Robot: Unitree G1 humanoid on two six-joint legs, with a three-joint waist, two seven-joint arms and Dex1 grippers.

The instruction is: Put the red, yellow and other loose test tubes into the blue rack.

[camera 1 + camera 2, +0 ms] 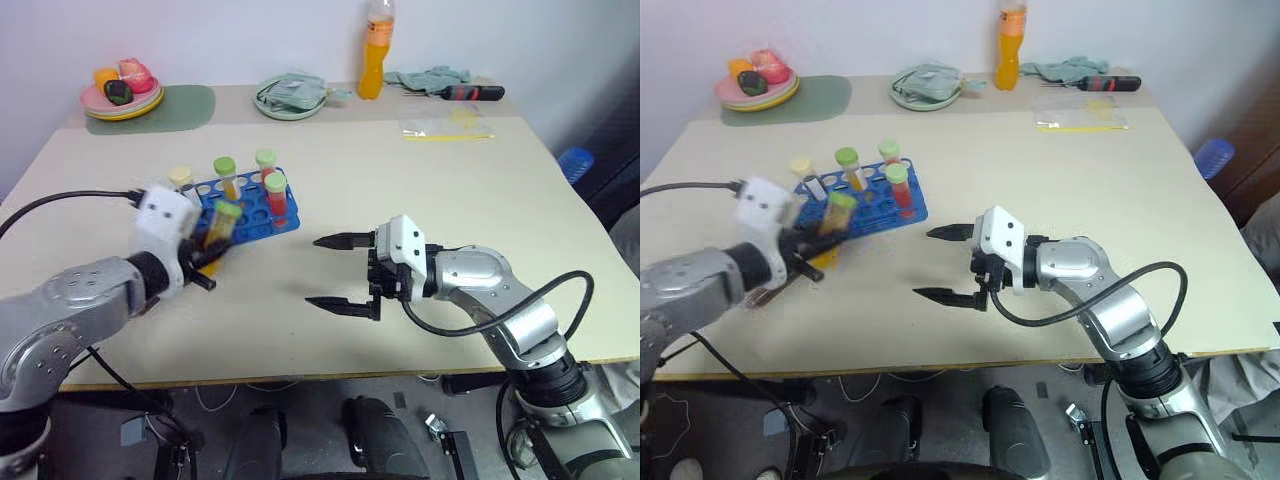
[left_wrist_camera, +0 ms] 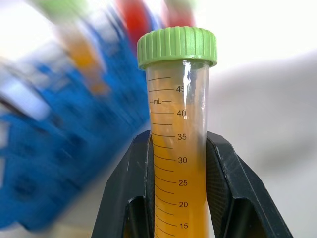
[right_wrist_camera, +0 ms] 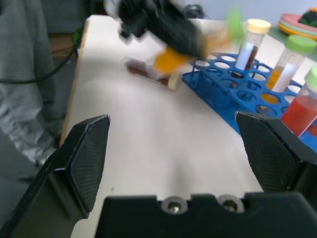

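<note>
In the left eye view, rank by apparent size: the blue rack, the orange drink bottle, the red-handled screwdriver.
1. The blue rack, largest, though nearer the camera.
2. The orange drink bottle, its top cut off by the frame.
3. The red-handled screwdriver, smallest.

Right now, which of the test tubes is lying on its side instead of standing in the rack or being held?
The dark reddish-brown tube with a pale cap, flat on the table beside the blue rack, under the left gripper.

plate of food far left | orange bottle far edge | screwdriver beside cloth
</note>
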